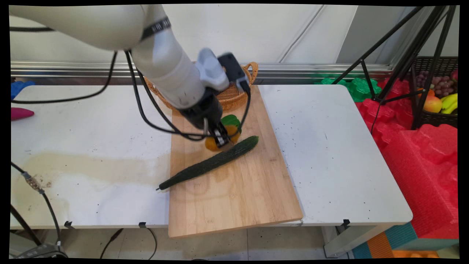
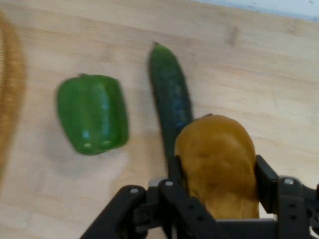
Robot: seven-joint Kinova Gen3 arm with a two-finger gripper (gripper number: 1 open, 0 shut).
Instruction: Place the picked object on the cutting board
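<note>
Pinching a yellow-brown potato [image 2: 218, 164] between my two fingers [image 2: 174, 172], my gripper [image 1: 220, 138] holds it low over the wooden cutting board [image 1: 234, 198]. Just beside it lies a long dark cucumber [image 1: 210, 163], and a green bell pepper [image 2: 92, 113] sits nearby, with a wicker basket [image 1: 234, 93] at the board's far end on the white table [image 1: 329, 146].

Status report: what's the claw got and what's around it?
Claw shut on yellow-brown potato. Cucumber right beside it on cutting board. Green pepper close by, wicker basket behind.
</note>
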